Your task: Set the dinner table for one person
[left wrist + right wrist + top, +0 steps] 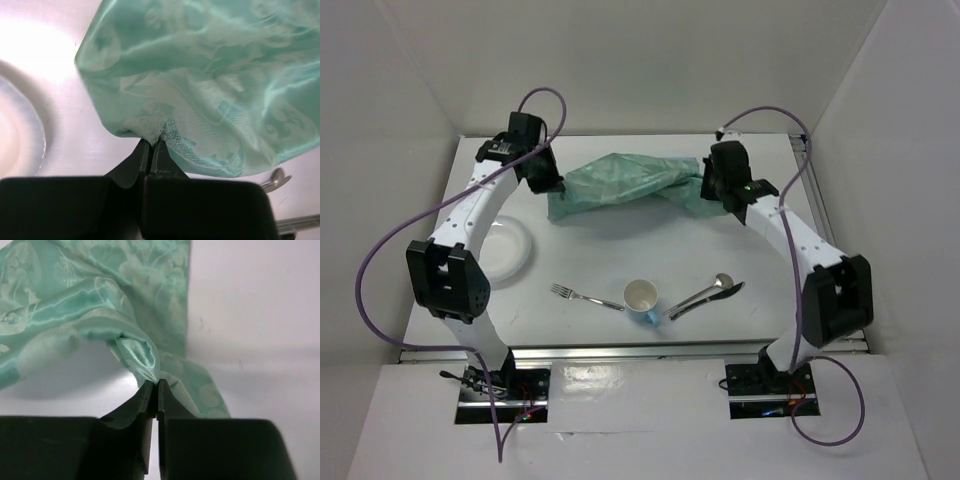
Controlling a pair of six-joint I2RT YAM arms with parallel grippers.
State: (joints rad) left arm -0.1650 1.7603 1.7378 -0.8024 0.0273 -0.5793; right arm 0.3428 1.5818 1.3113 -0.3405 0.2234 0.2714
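At the dinner table's [600, 255] far edge, the left gripper [152, 141] and right gripper [156, 384] each clamp shut on opposite ends of the bunched green placemat [620, 180].

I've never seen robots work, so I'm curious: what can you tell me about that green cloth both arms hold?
The placemat is pale green, glossy cloth with a woven pattern. It is crumpled and bunched, not flat, over the far side of the white dinner table. The left gripper is shut on its left edge, and the right gripper is shut on its right end.
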